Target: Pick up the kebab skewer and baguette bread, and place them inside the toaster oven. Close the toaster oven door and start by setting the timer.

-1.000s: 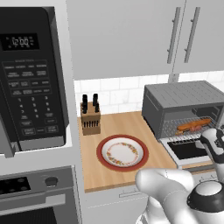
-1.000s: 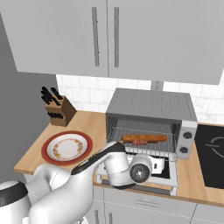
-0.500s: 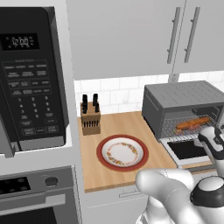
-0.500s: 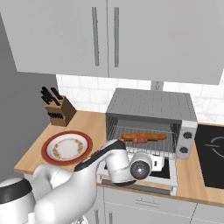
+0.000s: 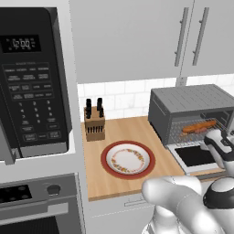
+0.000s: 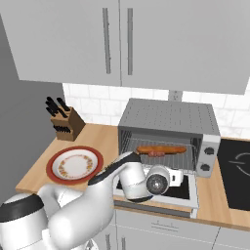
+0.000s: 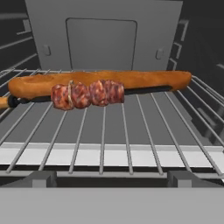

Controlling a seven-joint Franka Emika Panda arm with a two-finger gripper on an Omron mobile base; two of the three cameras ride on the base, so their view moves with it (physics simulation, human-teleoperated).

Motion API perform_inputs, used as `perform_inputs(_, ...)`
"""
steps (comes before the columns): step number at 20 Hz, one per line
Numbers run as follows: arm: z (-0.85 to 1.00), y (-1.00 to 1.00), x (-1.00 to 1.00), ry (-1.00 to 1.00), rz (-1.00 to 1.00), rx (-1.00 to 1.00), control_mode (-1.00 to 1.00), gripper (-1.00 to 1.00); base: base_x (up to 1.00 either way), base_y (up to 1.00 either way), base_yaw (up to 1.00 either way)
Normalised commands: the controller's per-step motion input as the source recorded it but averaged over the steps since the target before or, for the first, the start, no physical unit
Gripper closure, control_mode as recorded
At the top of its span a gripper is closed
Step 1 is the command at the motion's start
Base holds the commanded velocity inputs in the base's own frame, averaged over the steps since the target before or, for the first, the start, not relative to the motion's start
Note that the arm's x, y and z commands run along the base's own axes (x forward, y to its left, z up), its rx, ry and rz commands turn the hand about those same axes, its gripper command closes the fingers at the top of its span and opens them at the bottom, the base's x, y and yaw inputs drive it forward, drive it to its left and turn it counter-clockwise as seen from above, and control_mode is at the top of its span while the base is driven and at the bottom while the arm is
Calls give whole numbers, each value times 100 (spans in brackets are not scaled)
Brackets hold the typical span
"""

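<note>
The toaster oven point(image 6: 168, 117) stands on the wooden desk point(image 5: 132, 132) against the tiled wall, its door point(image 6: 188, 191) folded down flat toward the front edge of the desk. Inside, the baguette bread point(image 7: 100, 81) lies lengthwise across the wire rack point(image 7: 109, 131), and the kebab skewer point(image 7: 87, 93) lies along its near side, the meat chunks touching the loaf and the dark stick running out past both ends of the meat. From the right base view both show as an orange-brown strip with a darker patch on the rack behind the open front point(image 6: 161, 150); from the left base view the loaf point(image 5: 199, 126) is seen through the oven mouth. The tool point(image 6: 177, 177) hangs just in front of the oven opening, above the lowered door, pointed into the cavity; its jaws stand wide apart and hold nothing, and the hand view looks straight in at the rack and the food. In the left base view the tool point(image 5: 218, 142) sits at the right edge, over the door point(image 5: 194, 155). To the left of the oven a round red-rimmed plate point(image 5: 128, 160) rests on the desk, bare of food, and behind it a wooden knife block point(image 5: 94, 124) with dark handles stands near the wall. A black microwave point(image 5: 32, 82) hangs at the far left, and grey cabinets point(image 6: 117, 39) run above.
</note>
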Motion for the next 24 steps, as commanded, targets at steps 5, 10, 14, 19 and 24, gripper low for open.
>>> perform_inputs(5,0,0,19,0,0,0,-100,-100,0,0,0)
perform_inputs(10,0,0,20,0,0,0,-100,-100,0,0,0)
perform_inputs(14,0,0,19,0,0,0,-100,-100,0,0,0)
perform_inputs(19,0,0,22,0,0,0,-100,-100,0,0,0)
perform_inputs(24,0,0,23,0,0,0,-100,-100,0,0,0)
